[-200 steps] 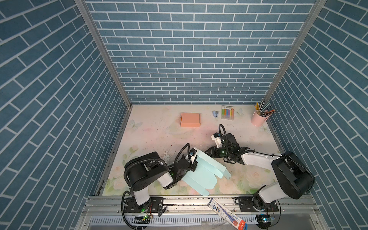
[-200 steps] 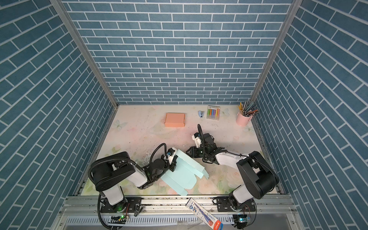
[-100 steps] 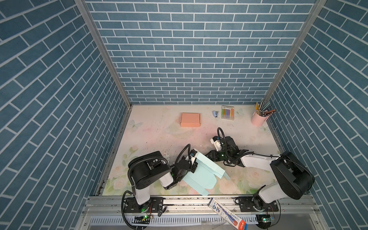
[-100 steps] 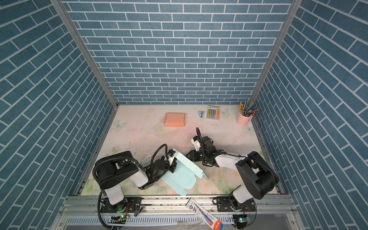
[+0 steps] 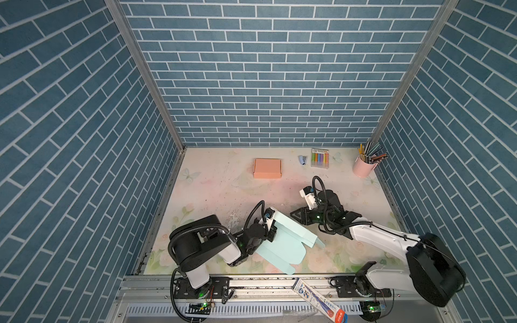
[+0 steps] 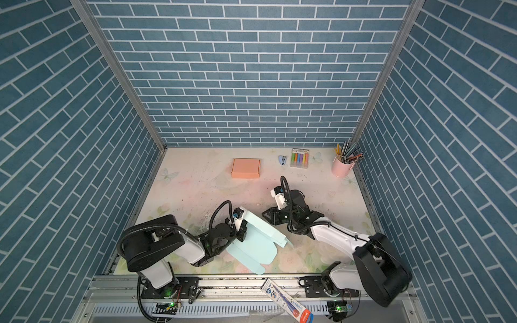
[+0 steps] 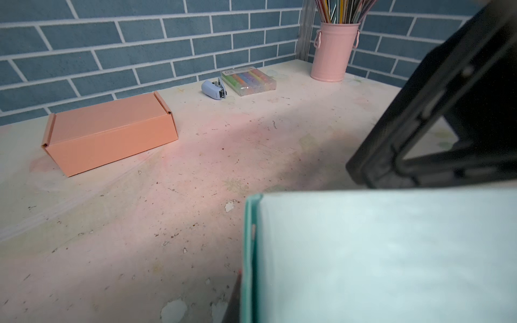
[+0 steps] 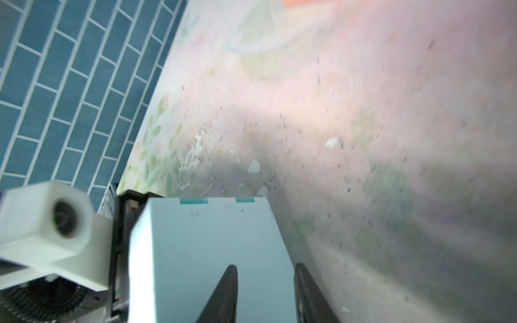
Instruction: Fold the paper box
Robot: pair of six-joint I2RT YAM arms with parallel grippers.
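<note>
The paper box (image 5: 282, 246) (image 6: 251, 243) is a pale mint sheet, partly folded, lying near the table's front middle with one long wall raised. My left gripper (image 5: 270, 232) (image 6: 242, 230) is shut on its left end. In the left wrist view the box (image 7: 391, 251) fills the near corner, and its edge runs into the left gripper (image 7: 246, 279). My right gripper (image 5: 293, 215) (image 6: 265, 214) hovers just beyond the raised wall. Its jaws are apart. In the right wrist view the right gripper (image 8: 265, 268) is above the box panel (image 8: 201, 246) and clamps nothing.
A closed orange box (image 5: 267, 168) sits at the back middle. A small stapler (image 5: 302, 159), a clear marker case (image 5: 319, 158) and a pink pencil cup (image 5: 363, 167) line the back right. A toothpaste tube (image 5: 319, 299) lies on the front rail.
The box has shifted slightly in the left grip. The right gripper has edged a little along the raised wall, staying close beside it.
</note>
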